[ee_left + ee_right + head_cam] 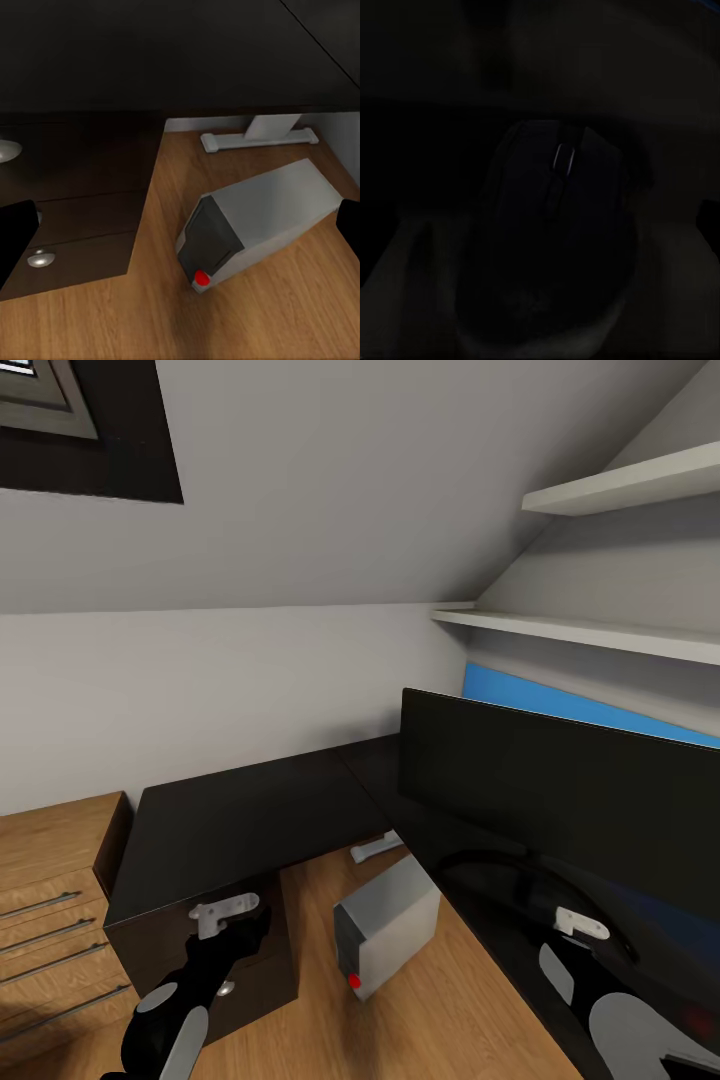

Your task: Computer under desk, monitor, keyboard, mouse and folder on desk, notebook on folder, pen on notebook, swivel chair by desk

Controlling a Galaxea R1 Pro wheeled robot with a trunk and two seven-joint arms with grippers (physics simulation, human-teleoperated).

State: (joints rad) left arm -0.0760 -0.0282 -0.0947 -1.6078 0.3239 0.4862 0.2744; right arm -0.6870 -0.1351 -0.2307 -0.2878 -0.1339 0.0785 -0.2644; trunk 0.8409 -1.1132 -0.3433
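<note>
Head view: the long black-topped corner desk (240, 820) runs along the white wall and turns toward the right, where the wide black flat monitor (560, 800) stands on it. A strip of bright blue (560, 702), possibly the folder, shows behind the monitor's top edge, though I cannot tell for sure. The small grey tower computer with its dark front and red button (385, 935) stands upright on the wooden floor (430, 1010) in the desk's inner corner, only partly under the top. The left arm's fingers (225, 913) hang in front of the black drawer block (250, 970); the right arm's fingers (580, 925) hover low over the desk in front of the monitor. Whether either pair is spread or pressed together I cannot tell here.

Left wrist view: the computer (255, 221) stands upright near the desk's white foot (259, 137), beside the drawers' silver knobs (39, 259). The dark fingertips at both edges of the picture stand wide apart, holding nothing.

Right wrist view: very dark; a small dark oval mouse (559, 240) lies right below the camera. The fingers' state cannot be read.

Risks: a blind descent in this gloom could push the mouse away or pinch it off-centre, and the right arm could knock the monitor close behind it. A left arm sweep could shove the computer further out.
</note>
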